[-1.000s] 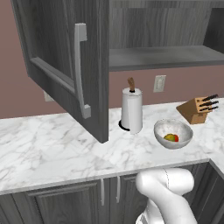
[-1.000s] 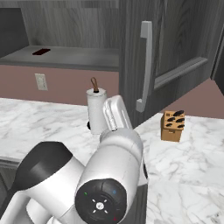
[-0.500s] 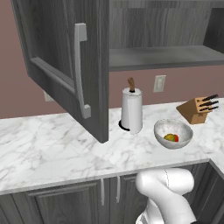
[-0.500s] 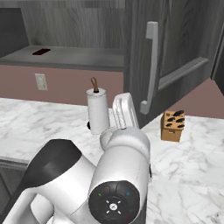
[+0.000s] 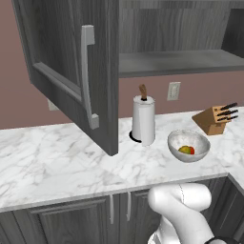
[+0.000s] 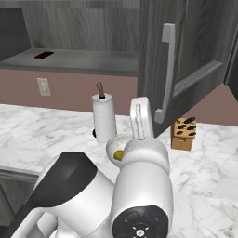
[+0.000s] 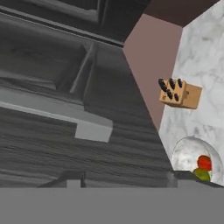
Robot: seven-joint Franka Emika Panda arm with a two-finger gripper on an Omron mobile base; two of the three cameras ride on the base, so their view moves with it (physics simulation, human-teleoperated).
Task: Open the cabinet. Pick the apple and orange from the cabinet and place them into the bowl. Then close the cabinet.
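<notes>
With both fruits lying in the bowl, the remaining item to handle is the open door.

Cabinet (image 5: 171, 33): large, dark grey wood-grain, mounted above the tabletop; shelf (image 5: 181, 62) bare apart from a small dark flat thing seen in the right base view.
Cabinet door (image 5: 71, 71): swung wide over the tabletop; rigid, heavy-looking, hinged; judged to need a steady push on the panel face or a hold on the bar.
Handle (image 5: 88, 76): long silver vertical bar, smooth, likely slippery; mid-length is the surest hold.
Tabletop (image 5: 52, 162): white marble.
Bowl (image 5: 188, 145): shallow, speckled, right of the paper-towel roll (image 5: 143, 119); probably breakable.
Fruit (image 7: 202, 168): red and yellow-green pieces inside the bowl.
Hand: fingertips low in the hand view, near the handle; spread cannot be told.
</notes>
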